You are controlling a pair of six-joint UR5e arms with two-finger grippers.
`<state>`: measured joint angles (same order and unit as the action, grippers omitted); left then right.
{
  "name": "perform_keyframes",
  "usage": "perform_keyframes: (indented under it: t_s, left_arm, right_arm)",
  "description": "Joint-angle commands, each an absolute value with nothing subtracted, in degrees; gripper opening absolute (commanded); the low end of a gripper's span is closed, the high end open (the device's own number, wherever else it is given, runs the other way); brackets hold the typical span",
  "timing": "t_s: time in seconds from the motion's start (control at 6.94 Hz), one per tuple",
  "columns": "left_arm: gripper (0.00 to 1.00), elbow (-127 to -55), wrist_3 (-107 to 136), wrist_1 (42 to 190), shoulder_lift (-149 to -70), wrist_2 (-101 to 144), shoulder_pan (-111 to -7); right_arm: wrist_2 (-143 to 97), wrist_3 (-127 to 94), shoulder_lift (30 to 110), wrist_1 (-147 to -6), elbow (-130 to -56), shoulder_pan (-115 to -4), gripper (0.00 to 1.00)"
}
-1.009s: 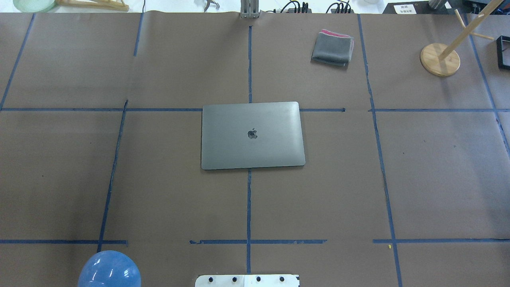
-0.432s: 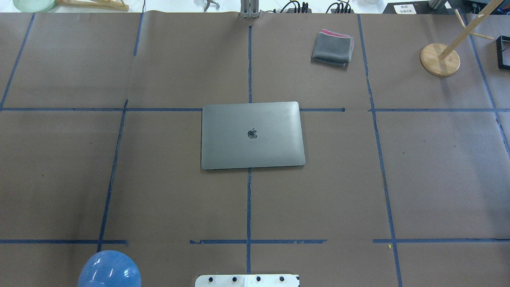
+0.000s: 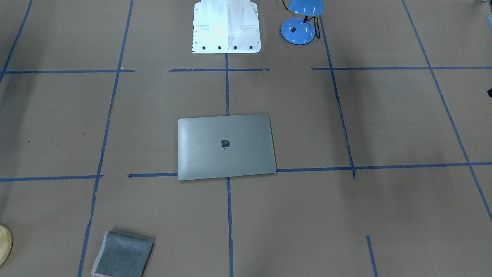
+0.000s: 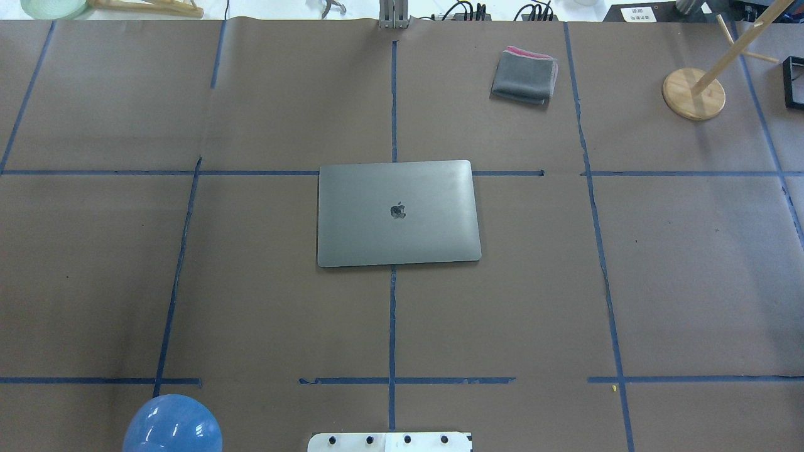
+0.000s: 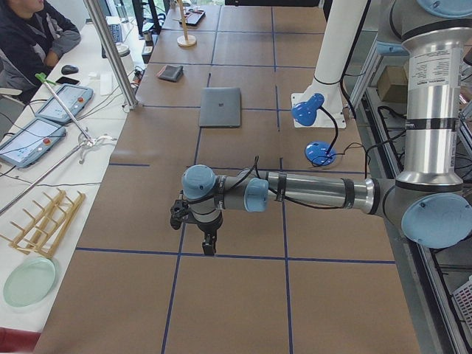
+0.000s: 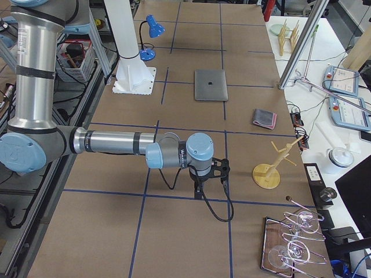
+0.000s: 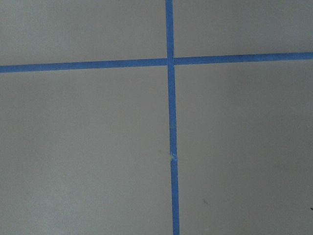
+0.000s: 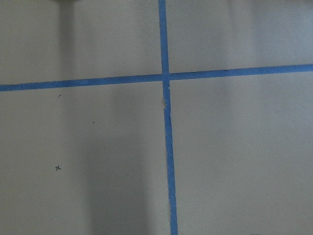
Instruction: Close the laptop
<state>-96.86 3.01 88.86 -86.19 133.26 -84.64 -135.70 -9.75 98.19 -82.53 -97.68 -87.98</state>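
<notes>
The space-grey laptop [image 4: 399, 213] lies flat with its lid down and the apple logo up, at the table's centre; it also shows in the front view [image 3: 226, 146] and both side views [image 5: 220, 107] [image 6: 210, 85]. My left gripper [image 5: 209, 247] points down at the table far off to the laptop's left. My right gripper [image 6: 199, 191] points down far off to its right. Both show only in the side views, and both are open. The wrist views show only brown paper and blue tape.
A folded grey cloth [image 4: 524, 75] lies at the back right. A blue desk lamp [image 4: 171, 427] stands near the robot base [image 3: 226, 27]. A wooden stand [image 4: 694, 94] and a black frame are at the far right.
</notes>
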Motion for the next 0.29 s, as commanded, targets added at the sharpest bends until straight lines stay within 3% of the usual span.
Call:
perform_keyframes:
  t_s: [0.0,0.14]
  left_arm:
    - [1.0,-96.9,3.1,88.9,-86.1,133.2,-84.6]
    - [1.0,-96.9,3.2,88.9,-86.1,133.2,-84.6]
  right_arm:
    - [-135.7,-9.8,98.2,-82.5,-97.7,-88.0,1.0]
    - [-135.7,-9.8,98.3,-82.5,-97.8,-88.0,1.0]
